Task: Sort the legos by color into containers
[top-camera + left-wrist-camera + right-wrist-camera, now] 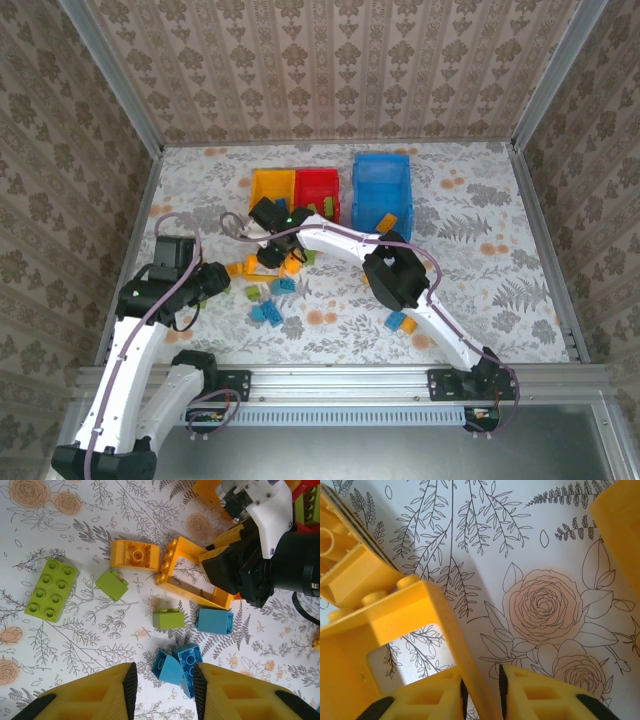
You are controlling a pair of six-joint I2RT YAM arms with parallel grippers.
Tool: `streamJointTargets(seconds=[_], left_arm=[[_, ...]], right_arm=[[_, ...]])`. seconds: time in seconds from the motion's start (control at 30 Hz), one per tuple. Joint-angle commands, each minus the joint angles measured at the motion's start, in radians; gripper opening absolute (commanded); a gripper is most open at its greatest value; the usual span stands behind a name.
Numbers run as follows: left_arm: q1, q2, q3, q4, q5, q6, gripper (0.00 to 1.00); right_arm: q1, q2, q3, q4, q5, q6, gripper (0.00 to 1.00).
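Note:
The legos lie scattered on the flowered table. Two blue bricks point(178, 666) sit below the fingertips of my left gripper point(164, 692), which is open and clear of them on the left side. Beyond them lie a blue block point(214, 620), three lime green bricks point(168, 618) and an upturned orange-yellow brick point(135, 554). My right gripper point(481, 695) is closing on one bar of an orange-yellow frame-shaped lego point(395, 615), seen from the left wrist as frame point(182, 572). The containers stand at the back: yellow point(270, 186), red point(316, 189) and blue point(381, 180).
The right arm point(395, 275) reaches leftward across the middle of the table, over the brick pile. Two more bricks point(400, 322) lie beside its forearm. A green brick rests in the red bin and a yellow one in the blue bin. Patterned walls enclose the table.

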Motion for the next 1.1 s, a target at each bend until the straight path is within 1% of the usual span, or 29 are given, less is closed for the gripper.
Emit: streamJointTargets(seconds=[0.0,0.17,0.33,0.43,0.57,0.63,0.73,0.8,0.87,0.9,0.97,1.07], left_arm=[[0.006,-0.012,0.028,-0.02,0.01,0.021,0.37],[0.006,-0.012,0.027,-0.015,0.015,0.022,0.38],[0.006,-0.011,0.019,0.01,0.034,0.028,0.37],[0.006,-0.002,0.027,0.035,0.041,0.043,0.38],[-0.01,0.042,0.067,0.12,0.07,0.053,0.38],[-0.051,0.082,0.094,0.171,0.058,0.056,0.38],[-0.164,0.174,0.148,0.256,0.001,0.063,0.38],[-0.28,0.261,0.2,0.316,-0.046,0.081,0.4],[-0.364,0.355,0.257,0.366,-0.076,0.104,0.41],[-0.411,0.409,0.291,0.389,-0.093,0.117,0.41],[-0.476,0.508,0.373,0.429,-0.107,0.149,0.42],[-0.564,0.654,0.51,0.471,-0.12,0.208,0.44]], right_arm=[[0.002,0.022,0.036,-0.044,-0.018,-0.009,0.22],[0.002,-0.005,0.022,-0.019,-0.003,0.001,0.11],[-0.003,-0.092,-0.032,0.041,0.032,0.036,0.0],[-0.011,-0.191,-0.11,0.109,0.061,0.083,0.0],[-0.045,-0.375,-0.278,0.223,0.102,0.183,0.0],[-0.073,-0.473,-0.37,0.266,0.132,0.238,0.0],[-0.139,-0.615,-0.514,0.302,0.203,0.337,0.0],[-0.204,-0.704,-0.602,0.299,0.265,0.42,0.0],[-0.283,-0.76,-0.66,0.273,0.302,0.507,0.0],[-0.326,-0.778,-0.678,0.246,0.316,0.549,0.0],[-0.399,-0.784,-0.688,0.197,0.321,0.6,0.0],[-0.483,-0.754,-0.664,0.143,0.312,0.634,0.0]])
